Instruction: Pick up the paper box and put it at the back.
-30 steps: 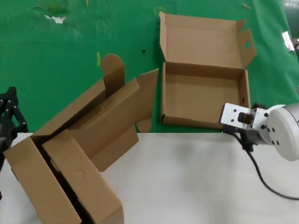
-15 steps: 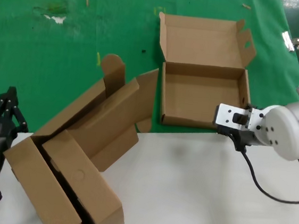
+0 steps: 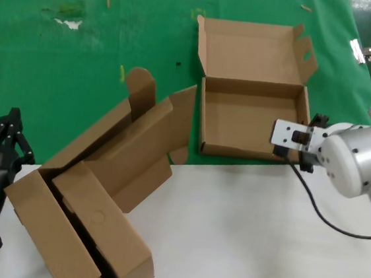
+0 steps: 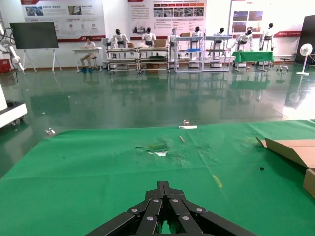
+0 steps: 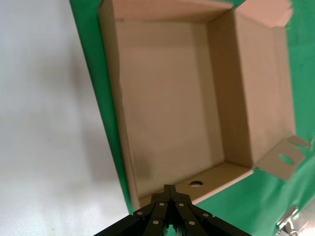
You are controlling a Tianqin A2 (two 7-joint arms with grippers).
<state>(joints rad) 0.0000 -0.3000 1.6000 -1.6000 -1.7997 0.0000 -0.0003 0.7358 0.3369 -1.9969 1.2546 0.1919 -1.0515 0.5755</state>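
Observation:
The paper box (image 3: 251,116) lies open on the green sheet (image 3: 82,48) at the middle right, its lid folded back with two ear flaps. The right wrist view looks down into its empty tray (image 5: 167,98), with the small round hole (image 5: 196,184) in the wall nearest the fingers. My right gripper (image 3: 290,138) is shut and empty, its tip (image 5: 170,187) right over the box's front right corner. My left gripper (image 3: 13,121) is shut and parked at the lower left, far from the box; its wrist view (image 4: 166,189) looks out over the green sheet.
Several similar brown boxes (image 3: 100,190) nested into one another lie at the lower left, half on the sheet and half on the white tabletop (image 3: 241,238). Metal clips (image 3: 362,50) lie at the sheet's right edge. Small stains and yellow marks dot the sheet.
My right gripper has shifted a little toward the back, from the tabletop edge onto the box's front right corner. The box and the left arm have not moved.

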